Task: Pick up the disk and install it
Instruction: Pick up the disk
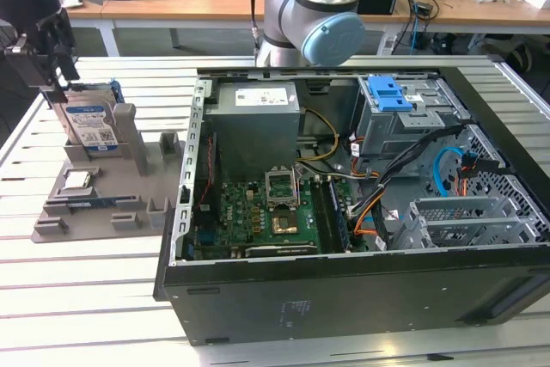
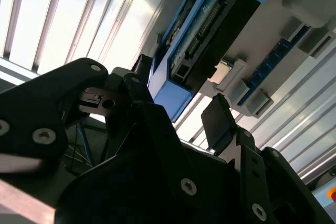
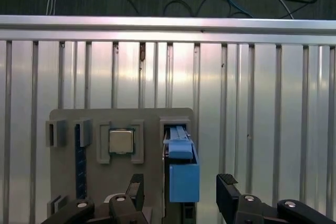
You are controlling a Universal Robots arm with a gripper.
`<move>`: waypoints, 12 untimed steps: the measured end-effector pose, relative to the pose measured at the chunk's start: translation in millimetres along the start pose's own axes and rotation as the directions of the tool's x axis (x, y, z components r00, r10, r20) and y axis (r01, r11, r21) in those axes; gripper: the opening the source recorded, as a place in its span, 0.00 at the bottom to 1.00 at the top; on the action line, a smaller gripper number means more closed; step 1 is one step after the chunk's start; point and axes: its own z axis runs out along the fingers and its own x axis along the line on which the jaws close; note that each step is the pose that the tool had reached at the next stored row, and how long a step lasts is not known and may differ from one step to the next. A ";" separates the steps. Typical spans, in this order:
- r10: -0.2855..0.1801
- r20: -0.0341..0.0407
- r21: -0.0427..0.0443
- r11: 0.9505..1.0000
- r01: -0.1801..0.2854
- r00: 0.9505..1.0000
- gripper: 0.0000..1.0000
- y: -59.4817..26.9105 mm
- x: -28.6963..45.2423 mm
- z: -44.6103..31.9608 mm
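The disk (image 1: 91, 123) stands on edge in a slot of the grey holder tray (image 1: 94, 217) at the exterior view's left, its white-and-blue label facing out. In the first wrist view the disk's blue frame (image 3: 184, 174) shows edge-on, and in the second wrist view I see the disk's connector side (image 2: 210, 30). My gripper (image 1: 51, 70) hangs just over the disk's top, open. In both wrist views its black fingers (image 3: 227, 187) stand apart on either side of the disk (image 2: 218, 121), touching nothing.
A small square processor chip (image 3: 121, 141) lies on the tray beside the disk. The open computer case (image 1: 344, 281) stands at the exterior view's right, with a motherboard (image 1: 266, 217) and a drive cage holding a blue bracket (image 1: 388, 92). The slatted metal table (image 1: 86, 298) lies underneath.
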 end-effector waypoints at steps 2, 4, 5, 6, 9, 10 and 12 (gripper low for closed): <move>0.000 0.000 0.000 1.000 0.000 1.000 0.66 -0.3 -0.1 4.0; 0.000 0.000 0.000 1.000 0.000 1.000 0.66 -0.4 -0.2 6.6; 0.000 0.000 0.000 1.000 0.000 1.000 0.66 -0.5 -0.2 7.4; 0.000 0.000 0.000 1.000 0.000 1.000 0.66 -0.5 -0.2 8.5; 0.000 0.000 0.000 1.000 0.000 1.000 0.66 -0.5 -0.2 10.7; 0.000 0.000 0.000 1.000 0.000 1.000 0.66 -0.6 -0.3 11.5; 0.000 0.000 0.000 1.000 0.000 1.000 0.66 -0.7 -0.3 13.1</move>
